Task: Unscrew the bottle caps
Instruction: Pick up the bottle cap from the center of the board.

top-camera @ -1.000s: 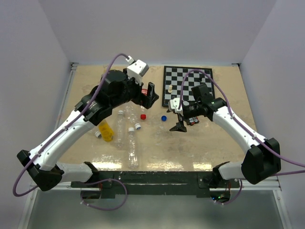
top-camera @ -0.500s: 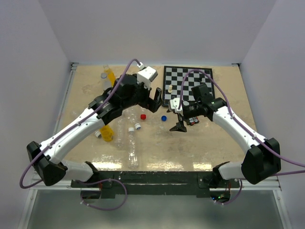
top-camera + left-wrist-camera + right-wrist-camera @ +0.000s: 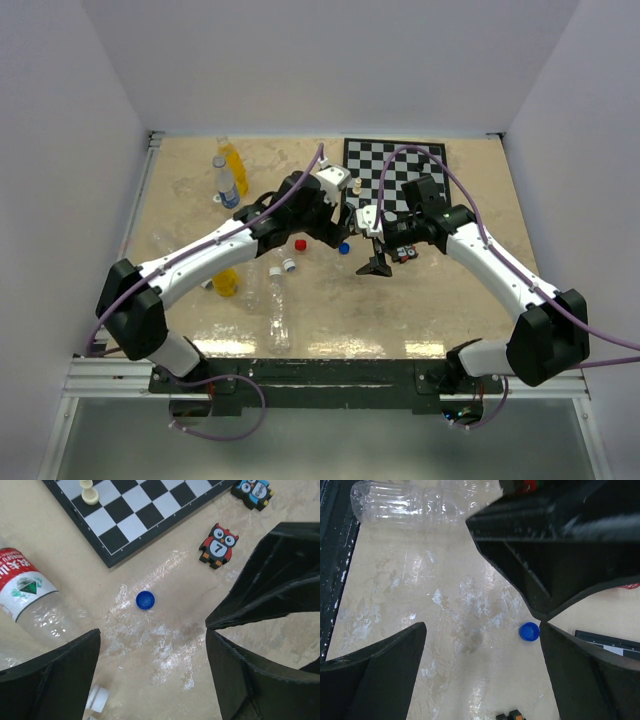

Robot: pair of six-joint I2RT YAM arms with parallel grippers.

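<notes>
A blue bottle cap [image 3: 343, 247] lies loose on the table; it also shows in the left wrist view [image 3: 145, 600] and the right wrist view [image 3: 529, 631]. My left gripper [image 3: 335, 233] hovers just behind it, open and empty [image 3: 152, 680]. My right gripper [image 3: 376, 264] is open and empty [image 3: 480, 675] to the cap's right. An orange-yellow bottle [image 3: 231, 160] and a clear blue-and-white-labelled bottle [image 3: 225, 183] stand at the back left. A second orange-yellow bottle [image 3: 226, 282] lies under the left arm. White caps [image 3: 287, 266] are still on the clear bottles and a red cap [image 3: 299, 243] lies nearby.
A chessboard [image 3: 400, 160] with a white pawn [image 3: 89, 492] lies at the back right. Owl figures [image 3: 218, 546] sit by its near edge. Clear unlabelled bottles [image 3: 278, 310] lie near the front. A red-labelled clear bottle [image 3: 25, 587] lies left of the blue cap.
My left arm has swung right and down towards the table's middle, uncovering the two upright bottles at the back left. The right arm has not moved.
</notes>
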